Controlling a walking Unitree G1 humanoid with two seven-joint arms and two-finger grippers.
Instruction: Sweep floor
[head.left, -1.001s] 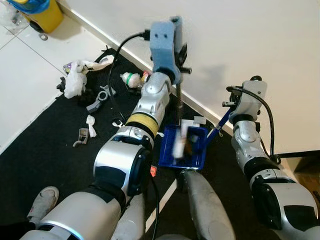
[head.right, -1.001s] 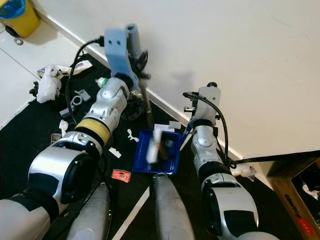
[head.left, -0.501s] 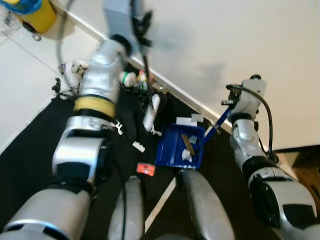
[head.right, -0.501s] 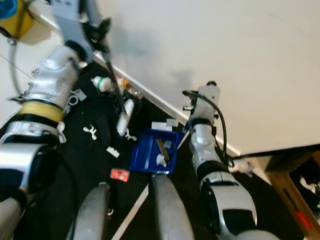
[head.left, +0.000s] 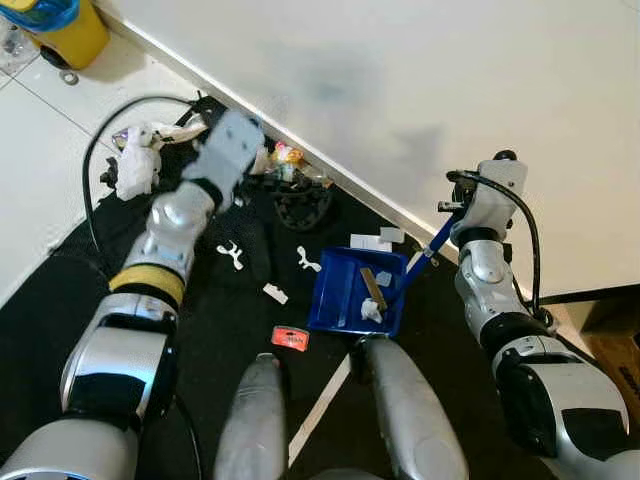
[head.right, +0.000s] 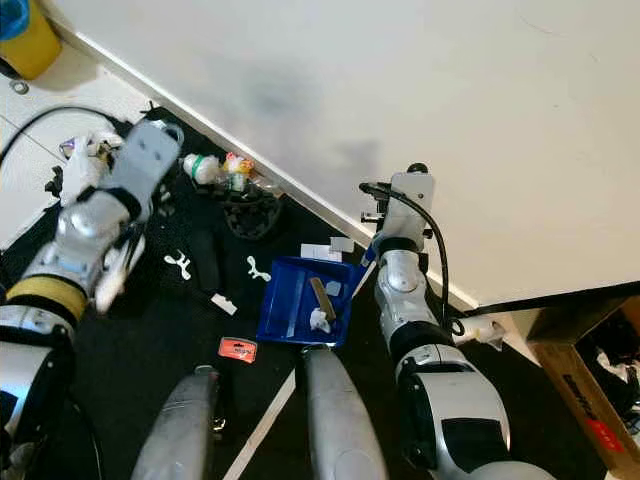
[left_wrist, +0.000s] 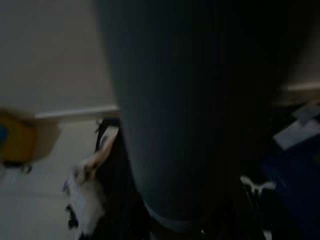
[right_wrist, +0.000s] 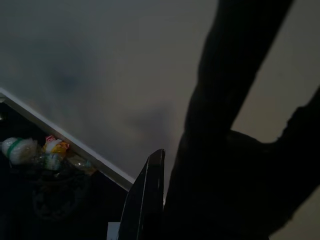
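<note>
Swings left hand (head.left: 228, 150), grip unreadable, from dustpan (head.left: 358, 290) out to ten o'clock litter (head.left: 135, 165), starting another sweep; right hand (head.left: 452, 212) holds dustpan handle, scraps inside.

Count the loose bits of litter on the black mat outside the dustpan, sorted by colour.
White clips: 2
White scraps: 3
Red wrapper: 1
Total: 6, not counting the pile by the wall or the dustpan.

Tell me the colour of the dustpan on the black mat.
Blue: the blue plastic dustpan has a matching blue handle; clearest in the left eye view.
</note>
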